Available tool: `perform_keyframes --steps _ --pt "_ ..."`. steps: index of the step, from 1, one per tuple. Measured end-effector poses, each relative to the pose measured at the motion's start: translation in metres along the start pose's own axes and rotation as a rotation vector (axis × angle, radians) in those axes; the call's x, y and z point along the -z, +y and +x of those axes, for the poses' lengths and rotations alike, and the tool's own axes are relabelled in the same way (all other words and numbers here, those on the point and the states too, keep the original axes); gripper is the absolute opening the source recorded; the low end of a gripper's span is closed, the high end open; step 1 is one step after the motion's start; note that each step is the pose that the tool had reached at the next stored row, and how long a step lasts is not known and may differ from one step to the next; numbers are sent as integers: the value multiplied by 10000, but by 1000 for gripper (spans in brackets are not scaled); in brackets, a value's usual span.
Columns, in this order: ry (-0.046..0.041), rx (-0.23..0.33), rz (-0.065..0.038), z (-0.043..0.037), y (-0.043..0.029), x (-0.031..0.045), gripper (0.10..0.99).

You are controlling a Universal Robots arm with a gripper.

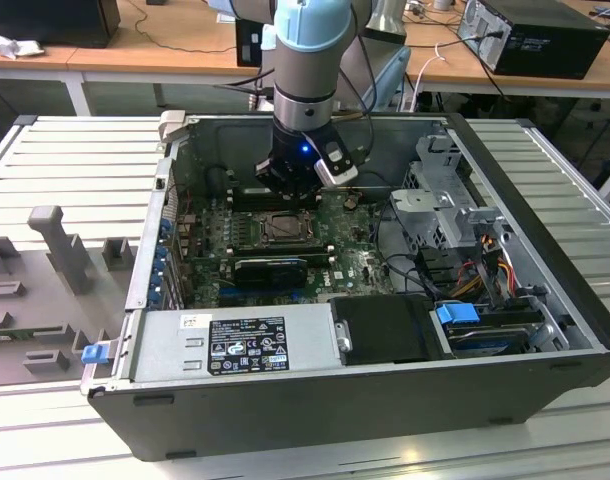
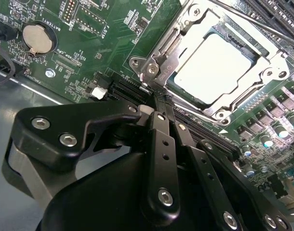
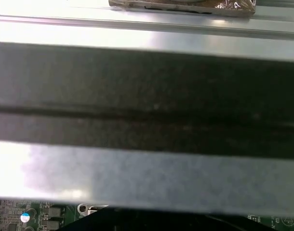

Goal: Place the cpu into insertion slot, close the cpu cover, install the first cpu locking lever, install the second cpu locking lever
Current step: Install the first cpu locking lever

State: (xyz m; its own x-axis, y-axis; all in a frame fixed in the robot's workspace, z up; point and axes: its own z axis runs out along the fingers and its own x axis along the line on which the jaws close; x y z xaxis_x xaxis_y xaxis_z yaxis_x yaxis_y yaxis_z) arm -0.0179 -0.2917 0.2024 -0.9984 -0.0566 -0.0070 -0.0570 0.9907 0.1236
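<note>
The cpu [image 2: 218,63] lies flat in the insertion slot [image 2: 270,72], its silvery top showing through the cut-out of the cpu cover [image 2: 162,67], which is folded down over it. A thin metal locking lever [image 2: 262,23] runs along the far side of the socket. My gripper [image 2: 158,99] has its two black fingers pressed together, tips at the socket's corner by the cover's hinge bracket. In the exterior view the gripper [image 1: 289,190] hangs just behind the insertion slot [image 1: 285,228] inside the open computer case.
The green motherboard [image 2: 113,29] carries a coin battery [image 2: 36,38] and long black memory slots [image 2: 282,9]. A black card [image 1: 270,268], a grey power supply [image 1: 235,345] and a drive cage [image 1: 445,200] crowd the case. The case wall [image 3: 147,120] stands close.
</note>
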Motion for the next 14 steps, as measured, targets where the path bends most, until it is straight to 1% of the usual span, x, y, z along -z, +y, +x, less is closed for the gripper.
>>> perform_keyframes --steps 5,6,8,14 --pt "-1 1 -2 0 3 19 106" --pt "-1 2 13 -1 2 19 106" --pt "7 1 75 -1 1 14 106" --pt "10 0 183 -1 1 11 106"
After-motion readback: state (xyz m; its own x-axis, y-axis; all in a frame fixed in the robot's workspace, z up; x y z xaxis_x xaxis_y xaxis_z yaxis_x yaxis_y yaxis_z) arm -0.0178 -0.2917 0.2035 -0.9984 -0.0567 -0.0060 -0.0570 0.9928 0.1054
